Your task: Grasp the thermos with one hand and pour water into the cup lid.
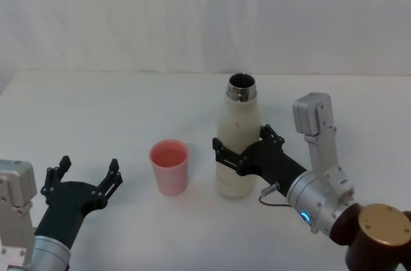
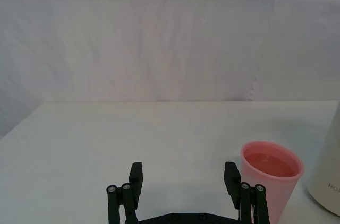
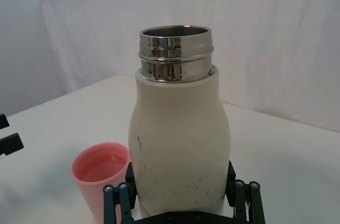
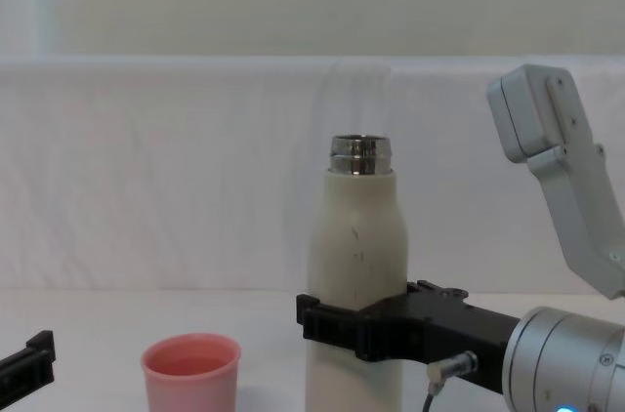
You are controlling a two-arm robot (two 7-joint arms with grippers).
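Cream thermos (image 1: 238, 149), base cut off, chest view

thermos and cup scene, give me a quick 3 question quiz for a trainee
1. True or false: the thermos is lying on its side on the table.
2. Which gripper has its fingers around the thermos body? A) left gripper B) right gripper C) neither
3. Fill in: the pink cup lid stands on the thermos's ______ side, from the robot's own view.

Key
1. False: it stands upright, with its open steel neck at the top.
2. B: the right gripper grips it around the middle of the body, while the left gripper sits open, apart from the cup lid.
3. left
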